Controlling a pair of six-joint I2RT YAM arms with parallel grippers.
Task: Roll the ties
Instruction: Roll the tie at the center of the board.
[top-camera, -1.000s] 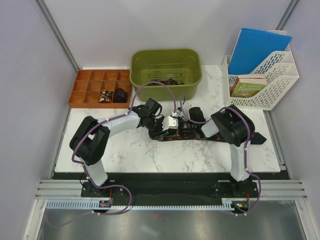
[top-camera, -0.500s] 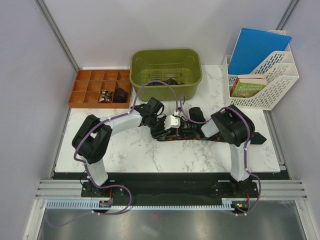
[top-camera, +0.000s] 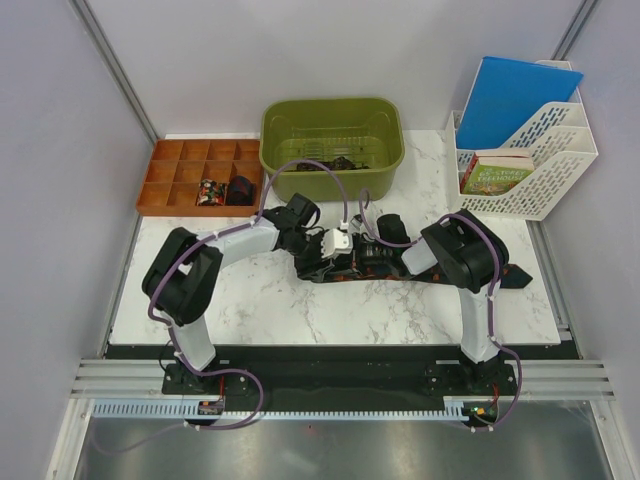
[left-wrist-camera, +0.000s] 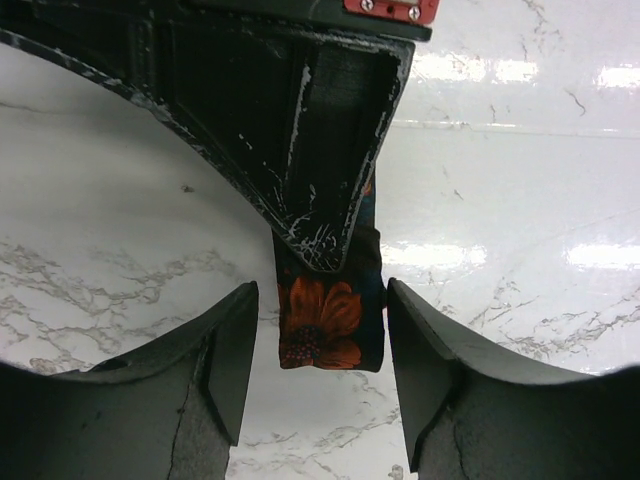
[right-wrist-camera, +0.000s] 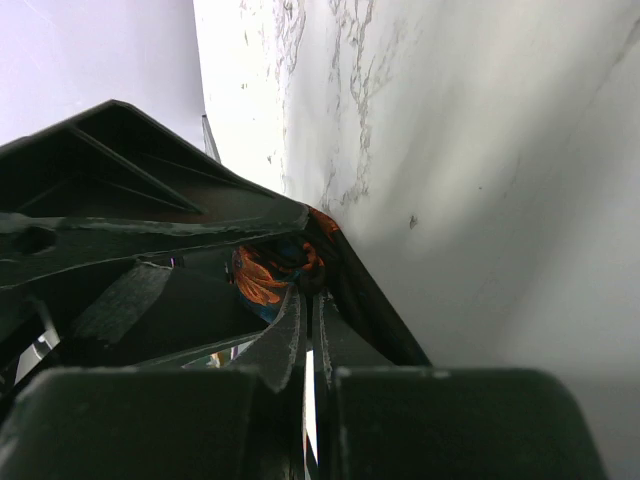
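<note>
A black tie (top-camera: 440, 274) with orange blotches lies stretched across the marble, its pointed tip at the right. Both grippers meet at its left end. My right gripper (right-wrist-camera: 312, 290) is shut on bunched tie fabric (right-wrist-camera: 265, 275), and its scratched black fingers (left-wrist-camera: 330, 160) come down from the top of the left wrist view. A short flap of the tie (left-wrist-camera: 330, 325) with an orange flower sticks out below them. My left gripper (left-wrist-camera: 320, 375) stands open around that flap, with a gap on each side. From above, the left gripper (top-camera: 318, 262) sits just left of the right gripper (top-camera: 347, 262).
A green bin (top-camera: 282, 150) at the back holds more dark ties (top-camera: 335, 162). The orange divided tray (top-camera: 165, 175) at the back left has two small coils (top-camera: 225, 190). A white file rack (top-camera: 560, 170) with books stands at the back right.
My left gripper's jaws have spread wider and its wrist has shifted slightly left. The right gripper has stayed shut on the tie.
</note>
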